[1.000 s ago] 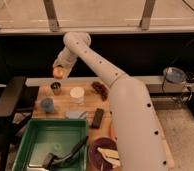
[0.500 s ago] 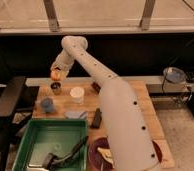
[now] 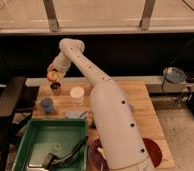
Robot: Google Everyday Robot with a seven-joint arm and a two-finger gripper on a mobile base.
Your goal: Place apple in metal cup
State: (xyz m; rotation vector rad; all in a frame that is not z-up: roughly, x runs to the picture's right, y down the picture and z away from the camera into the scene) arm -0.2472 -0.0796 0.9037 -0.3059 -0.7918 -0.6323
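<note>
My gripper is part open and empty, at the far left of the wooden table. It hangs just above the metal cup (image 3: 55, 88), a small silver-grey cup with a dark inside that stands near the table's back left corner. My white arm (image 3: 90, 80) reaches from the lower right up and over to the left, and hides part of the table's middle.
A white cup (image 3: 77, 94) stands right of the metal cup and a blue cup (image 3: 47, 104) in front of it. A green bin (image 3: 50, 142) with dark utensils sits at the front left. A red bowl (image 3: 152, 152) is at the front right. A black chair (image 3: 7, 102) stands to the left.
My arm has swung left and the gripper has come down a little, from higher above the metal cup to just over it.
</note>
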